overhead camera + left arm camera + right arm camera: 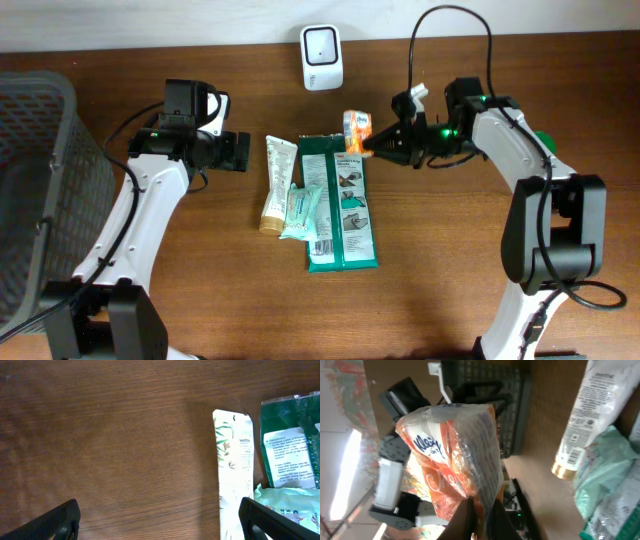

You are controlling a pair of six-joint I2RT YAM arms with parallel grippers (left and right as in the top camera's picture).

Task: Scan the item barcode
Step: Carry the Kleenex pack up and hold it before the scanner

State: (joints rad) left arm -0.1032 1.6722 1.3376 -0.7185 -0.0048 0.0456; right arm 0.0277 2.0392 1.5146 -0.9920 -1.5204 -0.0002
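Observation:
My right gripper (372,143) is shut on an orange tissue pack (357,127), holding it above the table just right of the white barcode scanner (321,58). In the right wrist view the orange pack (452,455) is pinched at its lower edge by the dark fingers (464,519). My left gripper (243,151) stands open over bare wood, left of a white tube (276,182). From the left wrist camera, its fingers (52,522) frame empty table, with the white tube (234,465) by the right finger.
A green glove pack (341,203) and a pale teal pouch (300,211) lie mid-table beside the tube. A grey wire basket (30,190) fills the left edge. The wall runs along the table's back.

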